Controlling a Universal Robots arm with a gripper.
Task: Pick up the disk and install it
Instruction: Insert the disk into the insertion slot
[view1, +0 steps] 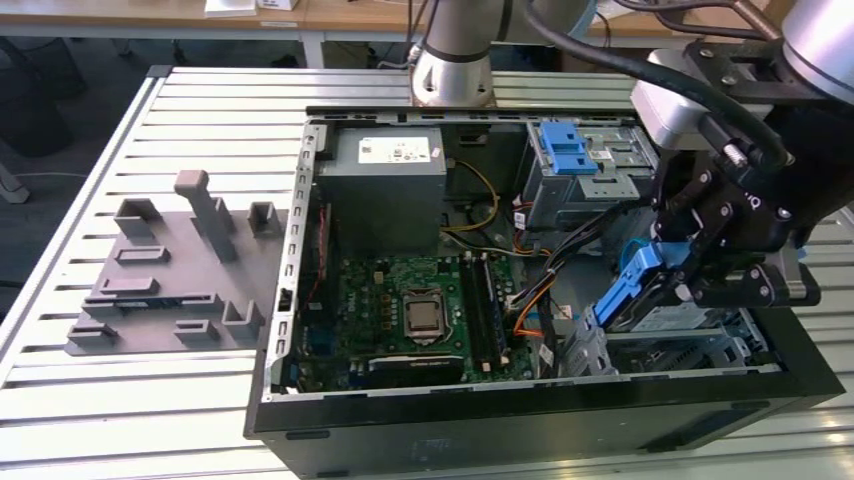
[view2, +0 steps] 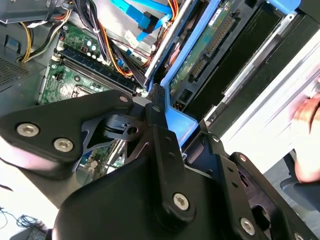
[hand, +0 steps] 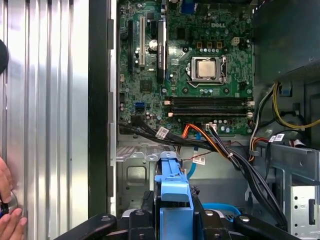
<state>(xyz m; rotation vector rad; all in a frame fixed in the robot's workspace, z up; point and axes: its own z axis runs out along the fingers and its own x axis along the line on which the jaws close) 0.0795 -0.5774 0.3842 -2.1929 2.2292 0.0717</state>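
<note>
Slatted table (view1: 214, 110) under everything. Your one disk (view1: 627, 295) sits tilted above the bay (view1: 694, 330) at the exterior view's right. It's mostly hidden by the gripper (view1: 683, 285), which is clamped on its blue rail. Around it you get one open case (view1: 534, 420), one grey fixture (view1: 160, 270) and one hand (hand: 7, 220), cut off.

Bright, even light glares off the slatted table (view1: 80, 400), while the computer case (view1: 534, 425) interior lies shadowed.

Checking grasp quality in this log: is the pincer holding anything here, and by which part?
Yes. The pincer is shut on the disk, gripping it by its blue plastic rail end, with the disk tilted above the open computer case.
</note>
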